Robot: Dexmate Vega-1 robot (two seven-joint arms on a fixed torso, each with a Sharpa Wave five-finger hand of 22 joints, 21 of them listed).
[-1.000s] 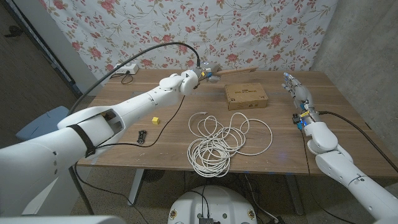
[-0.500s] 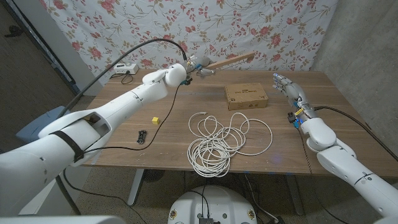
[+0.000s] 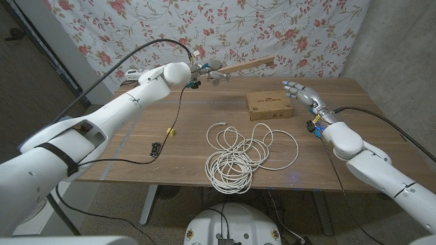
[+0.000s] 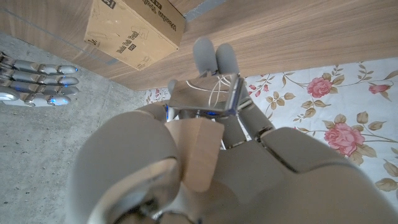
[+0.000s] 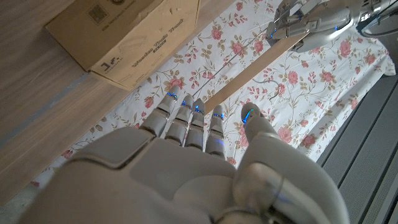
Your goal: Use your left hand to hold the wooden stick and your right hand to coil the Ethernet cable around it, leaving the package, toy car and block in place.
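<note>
head view: left robot hand [image 3: 208, 70] grips stick [image 3: 248, 64] aloft; right robot hand [image 3: 300, 91] spread nr package [image 3: 270, 105].

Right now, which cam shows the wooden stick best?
Head view: the whole wooden stick shows, held off the table by the left hand. Right wrist view shows most of its length against the curtain. Left wrist view shows just its butt end in the grip.
</note>
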